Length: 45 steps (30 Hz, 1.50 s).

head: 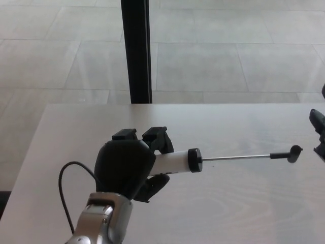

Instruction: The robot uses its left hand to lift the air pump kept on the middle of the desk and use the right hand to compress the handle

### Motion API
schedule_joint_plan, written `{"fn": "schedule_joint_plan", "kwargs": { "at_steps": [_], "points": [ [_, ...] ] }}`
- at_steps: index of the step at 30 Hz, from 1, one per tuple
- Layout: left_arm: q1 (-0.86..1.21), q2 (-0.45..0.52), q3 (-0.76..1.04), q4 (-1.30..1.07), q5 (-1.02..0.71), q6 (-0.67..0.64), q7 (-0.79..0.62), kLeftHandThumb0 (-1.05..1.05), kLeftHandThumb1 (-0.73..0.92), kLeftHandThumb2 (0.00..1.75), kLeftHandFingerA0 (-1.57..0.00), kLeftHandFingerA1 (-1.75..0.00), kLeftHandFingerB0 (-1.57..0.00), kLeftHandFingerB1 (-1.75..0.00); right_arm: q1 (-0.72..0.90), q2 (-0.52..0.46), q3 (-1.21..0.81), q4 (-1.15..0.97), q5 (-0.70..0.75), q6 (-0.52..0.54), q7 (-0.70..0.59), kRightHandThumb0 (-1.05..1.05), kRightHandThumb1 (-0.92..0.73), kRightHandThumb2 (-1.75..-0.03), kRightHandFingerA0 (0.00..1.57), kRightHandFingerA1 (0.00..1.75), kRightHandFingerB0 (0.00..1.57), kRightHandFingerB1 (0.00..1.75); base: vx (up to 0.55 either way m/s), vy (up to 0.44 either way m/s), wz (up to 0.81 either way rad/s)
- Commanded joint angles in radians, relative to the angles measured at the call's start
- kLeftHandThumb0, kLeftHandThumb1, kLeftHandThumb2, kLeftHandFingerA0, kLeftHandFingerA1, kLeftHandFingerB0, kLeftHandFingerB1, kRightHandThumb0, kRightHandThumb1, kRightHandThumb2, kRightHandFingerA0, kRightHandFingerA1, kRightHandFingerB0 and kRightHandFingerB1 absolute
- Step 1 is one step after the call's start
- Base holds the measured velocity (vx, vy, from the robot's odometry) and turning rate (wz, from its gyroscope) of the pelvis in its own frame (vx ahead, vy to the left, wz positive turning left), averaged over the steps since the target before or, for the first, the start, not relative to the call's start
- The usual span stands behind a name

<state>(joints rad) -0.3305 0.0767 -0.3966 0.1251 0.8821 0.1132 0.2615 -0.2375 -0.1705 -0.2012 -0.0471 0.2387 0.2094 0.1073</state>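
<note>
My left hand point(131, 165) is shut on the white barrel of the air pump point(175, 162) and holds it level above the pale desk point(228, 203). A black collar caps the barrel's right end. From it the thin metal rod point(236, 157) runs out to the right, fully extended, ending in the small black handle point(293, 152). My right hand point(319, 133) just enters at the right edge, a short way right of the handle and apart from it. Too little of it shows to judge its fingers.
A black cable point(71, 188) loops off my left wrist. A black vertical post point(136, 51) stands beyond the desk's far edge, with a pale tiled floor point(228, 46) behind it.
</note>
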Motion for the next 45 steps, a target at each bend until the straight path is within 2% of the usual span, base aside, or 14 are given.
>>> {"fn": "schedule_joint_plan", "kwargs": {
  "at_steps": [1,11,12,13,14,15,18,19,25,26,27,28,41,45],
  "points": [
    [-0.012,0.005,0.020,-0.007,-0.026,0.015,-0.009,-0.07,0.46,1.39,-0.94,-1.75,-0.80,-1.47,-0.019,0.009,0.009,-0.008,0.019,0.044,0.007,-0.99,-0.92,-0.93,0.00,0.00,0.00,0.00,0.00,0.000,0.00],
    [0.007,0.009,0.010,0.003,-0.016,0.010,-0.002,-0.10,0.43,1.36,-0.94,-1.75,-0.82,-1.51,-0.073,0.035,0.030,-0.022,0.024,0.068,-0.002,-1.02,-0.92,-0.93,0.00,0.00,0.00,0.00,0.00,0.000,0.00],
    [0.011,0.011,0.010,-0.001,-0.013,0.016,-0.008,-0.10,0.47,1.28,-0.90,-1.75,-0.80,-1.51,-0.080,0.038,0.030,-0.023,0.023,0.070,-0.006,-1.05,-0.92,-1.00,0.00,0.00,0.00,0.01,0.00,0.000,0.00],
    [0.013,0.013,0.011,0.010,-0.015,-0.001,0.015,-0.09,0.45,1.31,-0.92,-1.75,-0.83,-1.52,-0.087,0.042,0.031,-0.029,0.021,0.069,-0.011,-1.04,-0.89,-1.34,0.00,0.16,0.00,0.00,0.00,0.000,0.00],
    [0.016,0.012,0.012,0.013,-0.020,-0.008,0.021,-0.09,0.45,1.30,-0.92,-1.75,-0.82,-1.53,-0.096,0.046,0.033,-0.034,0.016,0.077,-0.021,-1.03,-0.87,-1.33,0.00,0.15,0.00,0.00,0.00,0.000,0.00],
    [0.016,0.014,0.012,0.012,-0.017,-0.004,0.017,-0.09,0.48,1.28,-0.92,-1.75,-0.82,-1.53,-0.102,0.051,0.034,-0.033,0.017,0.078,-0.022,-1.05,-0.92,-0.97,0.00,0.00,0.00,0.01,0.00,0.000,0.00],
    [0.018,0.018,0.009,0.013,-0.019,-0.004,0.006,-0.09,0.46,1.32,-0.90,-1.75,-0.82,-1.52,-0.109,0.070,0.034,-0.043,0.021,0.074,-0.029,-1.05,-0.92,-0.89,0.00,0.00,0.00,0.00,0.00,0.000,0.00],
    [0.020,0.015,0.008,0.011,-0.021,0.001,-0.002,-0.09,0.46,1.32,-0.90,-1.75,-0.83,-1.52,-0.113,0.093,0.033,-0.058,0.027,0.071,-0.046,-1.05,-0.86,-1.33,0.00,0.12,0.00,0.00,0.00,0.000,0.00],
    [0.019,0.022,0.006,0.016,-0.015,0.010,-0.004,-0.10,0.53,1.19,-0.82,-1.75,-0.78,-1.53,-0.119,0.140,0.060,-0.094,0.002,0.092,-0.084,-1.04,-0.92,-1.35,0.00,0.11,0.00,0.00,0.00,0.000,0.00],
    [0.018,0.019,0.009,0.021,-0.021,0.004,0.006,-0.14,0.51,1.17,-1.16,-1.40,-0.99,-1.25,-0.117,0.152,0.067,-0.102,0.000,0.101,-0.094,-1.04,-0.92,-1.35,0.00,0.10,0.00,0.00,0.00,0.000,0.00],
    [0.016,0.018,0.006,0.026,-0.017,0.000,0.016,-0.14,0.51,1.17,-1.16,-1.41,-0.97,-1.25,-0.109,0.165,0.076,-0.112,-0.002,0.111,-0.102,-1.02,-0.92,-1.35,0.00,0.10,0.00,0.00,0.00,0.000,0.00],
    [0.013,0.016,0.004,0.026,-0.013,0.003,0.016,-0.11,0.51,1.23,-0.89,-1.75,-0.79,-1.51,-0.103,0.176,0.087,-0.115,-0.001,0.115,-0.102,-1.01,-0.92,-1.35,0.00,0.10,0.00,0.01,0.00,0.000,0.00],
    [-0.034,-0.017,0.007,0.032,-0.020,0.013,0.019,-0.07,0.44,1.38,-0.96,-1.75,-0.76,-1.69,-0.057,0.326,0.120,-0.112,-0.027,0.068,-0.186,-1.01,-0.92,-1.34,0.00,0.09,0.00,0.03,0.00,0.000,0.00],
    [-0.053,-0.020,0.011,0.036,-0.023,0.019,0.009,-0.08,0.43,1.37,-0.95,-1.75,-0.82,-1.61,-0.056,0.332,0.134,-0.106,-0.050,0.059,-0.196,-0.98,-0.92,-1.34,0.00,0.12,0.00,0.04,0.00,0.000,0.00]
  ]
}}
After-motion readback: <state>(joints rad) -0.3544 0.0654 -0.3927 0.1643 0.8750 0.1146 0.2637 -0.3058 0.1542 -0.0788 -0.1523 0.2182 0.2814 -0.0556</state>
